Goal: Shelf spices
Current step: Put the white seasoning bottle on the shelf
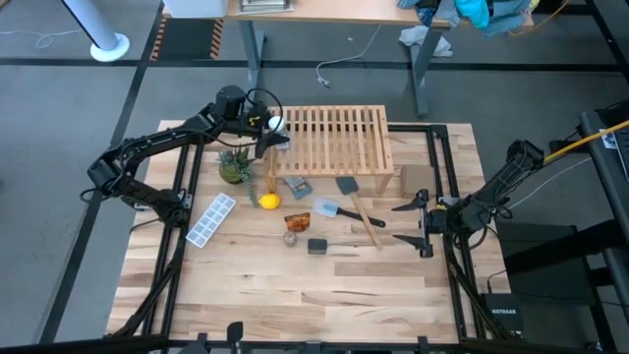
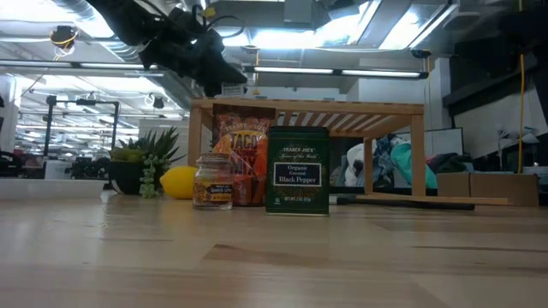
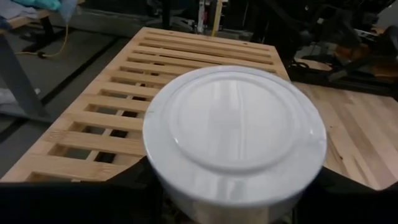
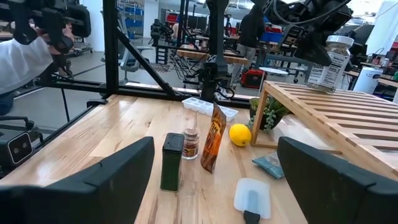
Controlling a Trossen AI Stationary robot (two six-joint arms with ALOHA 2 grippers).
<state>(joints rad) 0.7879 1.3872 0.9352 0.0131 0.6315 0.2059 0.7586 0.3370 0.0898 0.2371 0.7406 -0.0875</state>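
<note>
Your left gripper (image 1: 272,131) is closed around the white-capped jar (image 1: 276,124), standing it on the left end of the shelf (image 1: 339,138). In the left wrist view the jar's cap (image 3: 235,127) fills most of the frame, with the slats spread out behind it and the dark fingers (image 3: 74,202) pressed against the jar's sides. From the right wrist view you can see the jar (image 4: 328,59) standing on the shelf's far end, touching the wood.

Your right gripper (image 1: 421,224) waits at the right side of the table (image 1: 295,295), fingers spread wide and holding nothing.

The other spices sit on the tabletop in front of the shelf. The orange packet (image 1: 298,222) stands near the middle, the tiny glass jar (image 1: 291,238) is just beside it, and the black square tin (image 1: 316,246) sits close to both. In the low view these three stand in a tight group, with the tin (image 2: 297,170) labelled black pepper nearest the camera.

A lemon (image 1: 268,202) and a small plant (image 1: 235,163) lie to the left of them.
</note>
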